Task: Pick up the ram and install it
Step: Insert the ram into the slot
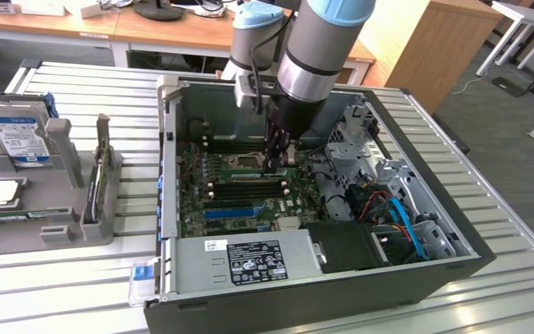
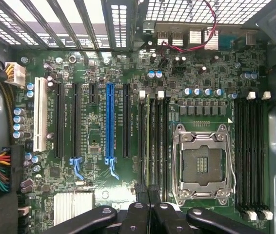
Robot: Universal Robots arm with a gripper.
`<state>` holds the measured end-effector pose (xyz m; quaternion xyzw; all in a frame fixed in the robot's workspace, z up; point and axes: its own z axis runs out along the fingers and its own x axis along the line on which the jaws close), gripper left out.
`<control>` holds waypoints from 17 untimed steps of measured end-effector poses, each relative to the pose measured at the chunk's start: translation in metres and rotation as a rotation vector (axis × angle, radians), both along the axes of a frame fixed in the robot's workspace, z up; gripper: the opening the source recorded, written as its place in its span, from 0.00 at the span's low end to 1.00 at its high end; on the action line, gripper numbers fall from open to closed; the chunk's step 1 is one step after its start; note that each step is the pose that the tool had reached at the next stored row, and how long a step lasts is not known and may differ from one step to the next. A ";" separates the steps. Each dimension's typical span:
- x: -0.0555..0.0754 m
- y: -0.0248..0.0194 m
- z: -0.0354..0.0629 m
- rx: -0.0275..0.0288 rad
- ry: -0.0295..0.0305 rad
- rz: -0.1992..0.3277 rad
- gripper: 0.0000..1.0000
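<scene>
1. Step in hand: this looks like the install half of the job, not the pick-up. The arm reaches down into the open computer case (image 1: pixel 170 139), and the gripper (image 1: pixel 269 167) sits low over the memory slots on the motherboard (image 2: pixel 99 195).
2. Where the ram is: the ram (image 2: pixel 148 136) stands on edge in one of the slots directly beneath the gripper. It runs away from the fingertips as a thin greenish strip. In the exterior view it shows as a paler stick (image 1: pixel 253 175) among the dark slots, just under the gripper.
3. Gripper state: the gripper (image 2: pixel 147 195) is nearly closed, its two fingers close together with a narrow gap. The tips are at the near end of the ram's top edge. I cannot tell whether they pinch that thin edge or only bear down on it.
4. How far along: the stick looks lined up with its slot. Whether it is fully seated, or its end latches have snapped shut, cannot be told.
5. What seating calls for, in my judgement: a straight, even push along the slot, with no sideways tilt that could bend the stick.
6. Surroundings: the processor socket (image 2: pixel 204 163) lies just beside the gripper, and the long blue slot (image 2: pixel 109 122) lies on its other side. A hard drive (image 1: pixel 21 136) stands in a holder on the desk (image 1: pixel 63 278), well apart from the gripper.
</scene>
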<state>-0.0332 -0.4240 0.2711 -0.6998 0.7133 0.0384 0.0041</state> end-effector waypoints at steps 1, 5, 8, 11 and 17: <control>0.000 0.0005 0.0000 -0.0001 0.0000 -0.001 0.11; 0.000 0.0005 0.0000 -0.0005 0.0001 -0.001 0.11; 0.000 0.0006 -0.0017 -0.0002 -0.0001 -0.001 0.11; 0.000 0.0008 -0.0042 -0.0002 -0.0002 -0.002 0.11; 0.000 0.0010 -0.0083 -0.0003 -0.0006 -0.004 0.11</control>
